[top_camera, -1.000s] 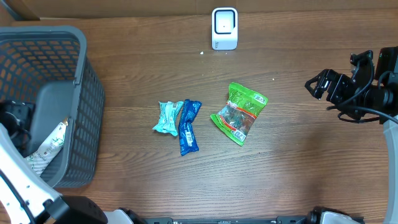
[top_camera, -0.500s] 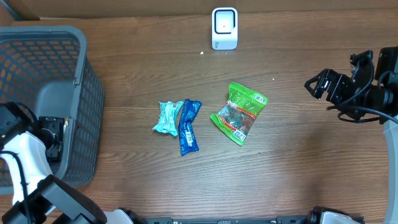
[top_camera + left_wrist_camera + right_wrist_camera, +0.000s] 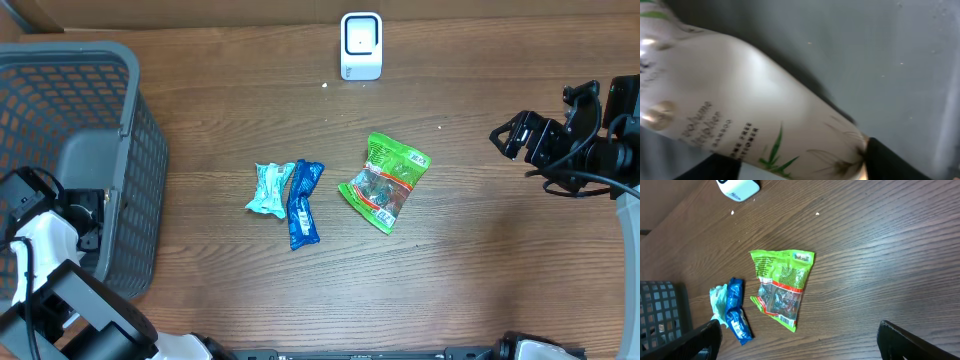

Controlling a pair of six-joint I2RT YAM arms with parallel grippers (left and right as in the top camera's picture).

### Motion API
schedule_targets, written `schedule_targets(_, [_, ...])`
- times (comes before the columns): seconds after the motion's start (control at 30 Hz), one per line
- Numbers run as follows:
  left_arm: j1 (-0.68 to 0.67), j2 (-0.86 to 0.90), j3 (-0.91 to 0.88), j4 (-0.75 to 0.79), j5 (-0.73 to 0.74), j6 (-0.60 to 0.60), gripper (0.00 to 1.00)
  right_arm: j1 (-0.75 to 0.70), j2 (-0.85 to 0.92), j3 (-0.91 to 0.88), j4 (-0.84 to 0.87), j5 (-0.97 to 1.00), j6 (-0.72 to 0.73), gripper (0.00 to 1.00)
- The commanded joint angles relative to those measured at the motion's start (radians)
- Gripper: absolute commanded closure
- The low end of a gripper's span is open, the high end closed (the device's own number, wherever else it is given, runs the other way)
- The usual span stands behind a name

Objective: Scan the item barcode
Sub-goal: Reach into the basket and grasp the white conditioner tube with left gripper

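Note:
My left gripper (image 3: 800,167) is down inside the grey basket (image 3: 130,130), its two dark fingers still open and closing around a white tube (image 3: 740,90) with green leaf print and small lettering. In the overhead view the left arm (image 3: 60,225) covers the tube. A white barcode scanner (image 3: 361,45) stands at the table's far edge. My right gripper (image 3: 510,135) hovers open at the right side, nothing between its fingers (image 3: 800,340).
Three packets lie mid-table: a green snack bag (image 3: 385,182), a blue wrapper (image 3: 302,203) and a teal wrapper (image 3: 268,189) touching it. The green bag's barcode (image 3: 787,321) faces up. Bare wood lies between the packets and the right gripper.
The left arm has dropped deeper into the basket and now covers the white tube, and its fingers have narrowed around it. The right arm and the packets have not moved.

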Motion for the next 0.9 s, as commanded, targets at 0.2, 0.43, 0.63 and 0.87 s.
schedule_targets(0.2, [-0.005,0.119,-0.047,-0.047,0.004,0.125,0.78,0.004,-0.007,0.031,0.006,-0.005,-0.005,0.00])
schedule_targets(0.43, [-0.039,0.119,-0.047,-0.057,0.092,0.283,0.95,0.004,-0.007,0.031,0.006,-0.005,-0.005,0.00])
schedule_targets(0.63, [-0.132,0.119,-0.047,-0.080,0.099,0.372,0.85,0.004,-0.007,0.031,0.005,-0.005,-0.005,0.00])
schedule_targets(0.87, [-0.273,0.119,-0.047,-0.134,0.099,0.426,0.65,0.004,-0.007,0.031,0.006,-0.005,-0.005,0.00])
